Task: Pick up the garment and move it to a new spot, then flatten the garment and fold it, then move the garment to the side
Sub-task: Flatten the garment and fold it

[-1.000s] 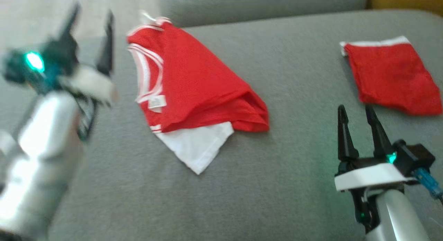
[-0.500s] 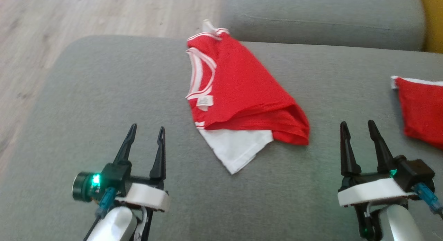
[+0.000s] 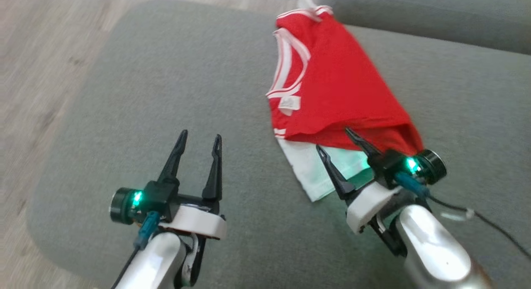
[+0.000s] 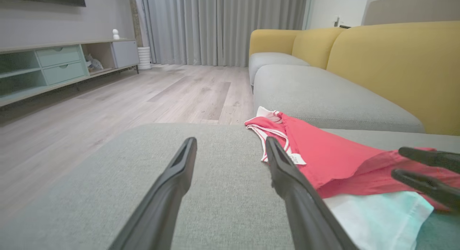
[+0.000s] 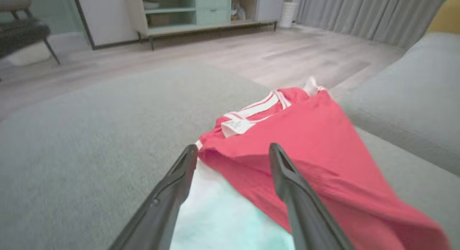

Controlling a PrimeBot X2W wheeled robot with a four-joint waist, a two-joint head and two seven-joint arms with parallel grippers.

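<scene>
The garment (image 3: pixel 336 85) is a red shirt with white striped trim and a white panel (image 3: pixel 315 172) sticking out at its near edge. It lies crumpled on the grey seat cushion (image 3: pixel 166 85). My right gripper (image 3: pixel 332 138) is open, tilted left, with its fingertips over the white panel and the red hem. In the right wrist view the right gripper (image 5: pixel 233 147) has the red fold (image 5: pixel 316 146) just ahead of its fingers. My left gripper (image 3: pixel 200 134) is open over bare cushion, left of the garment. From the left wrist, the left gripper (image 4: pixel 230 140) points past the garment (image 4: pixel 323 153).
A wooden floor (image 3: pixel 37 64) borders the cushion's rounded left edge. Another grey cushion (image 3: pixel 435 15) lies behind the garment. Yellow backrests (image 4: pixel 391 66) rise at the sofa's far side. A low cabinet (image 4: pixel 61 63) and curtains (image 4: pixel 222 23) stand across the room.
The camera has swung, shifting the scene. My right gripper has moved left and forward onto the garment's near edge. My left arm came down from the upper left to the lower left.
</scene>
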